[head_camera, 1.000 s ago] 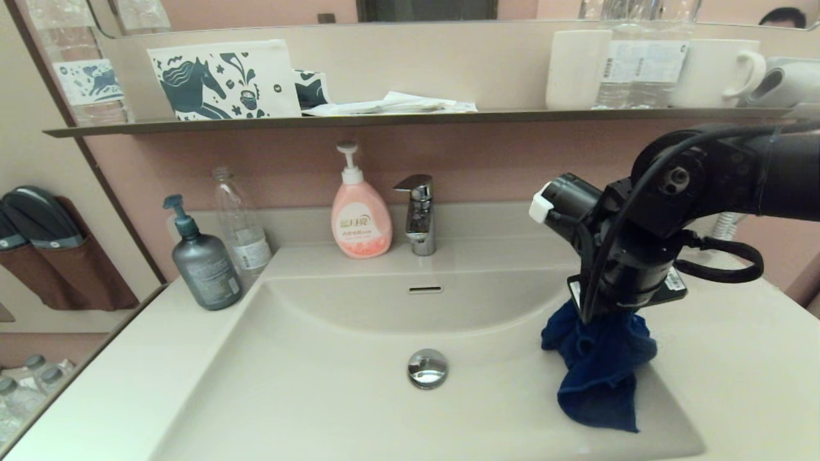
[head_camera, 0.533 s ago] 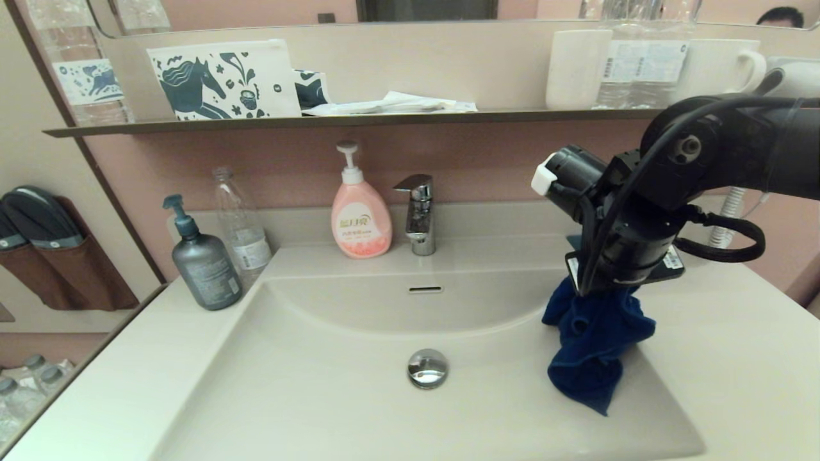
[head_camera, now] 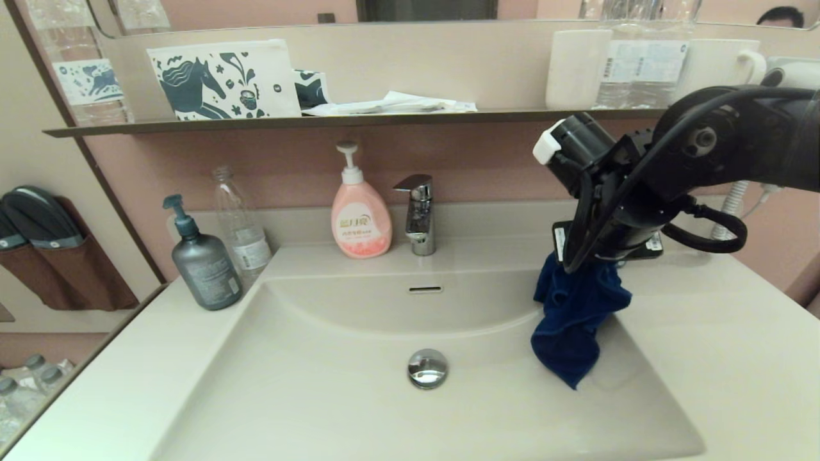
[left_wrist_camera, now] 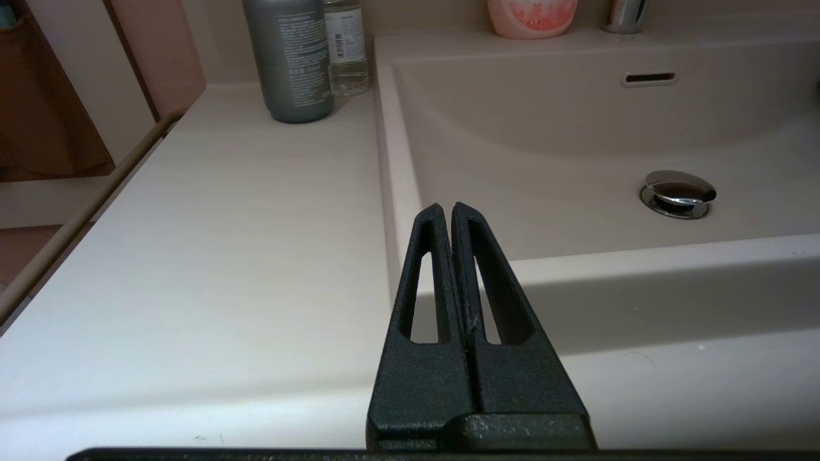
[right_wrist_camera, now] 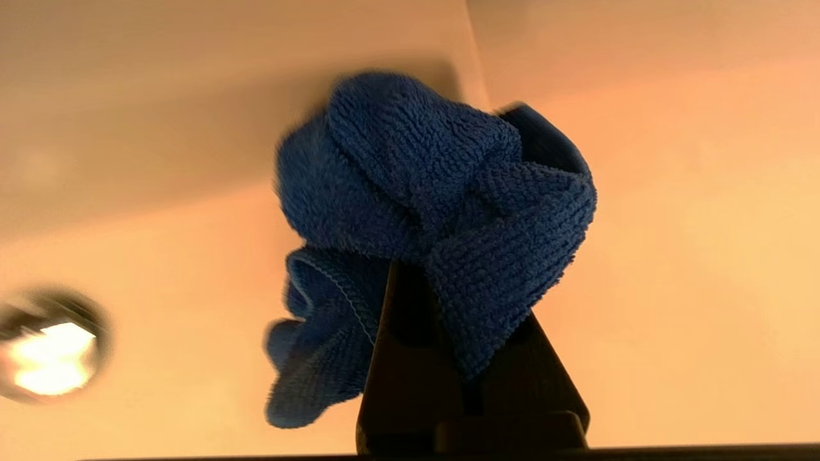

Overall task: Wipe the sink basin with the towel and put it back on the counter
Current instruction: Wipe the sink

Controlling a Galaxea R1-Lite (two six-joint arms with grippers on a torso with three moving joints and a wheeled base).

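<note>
Currently: right hand (head_camera: 586,269) clamped on towel (head_camera: 573,320), bunched and hanging clear above basin (head_camera: 333,397) right slope, beside worktop (head_camera: 717,333). Wiping judged finished; set-down on worktop outstanding. Left hand (left_wrist_camera: 446,214) closed, empty, parked over left worktop.

Towel (head_camera: 572,317) higher, clear of basin floor

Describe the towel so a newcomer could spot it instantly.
Start at the sink basin and go to its right slope. There the right hand holds the towel, which hangs bunched from it. It is the only deep-blue terry cloth in view; the nearby bottles are hard, pink or grey.
</note>
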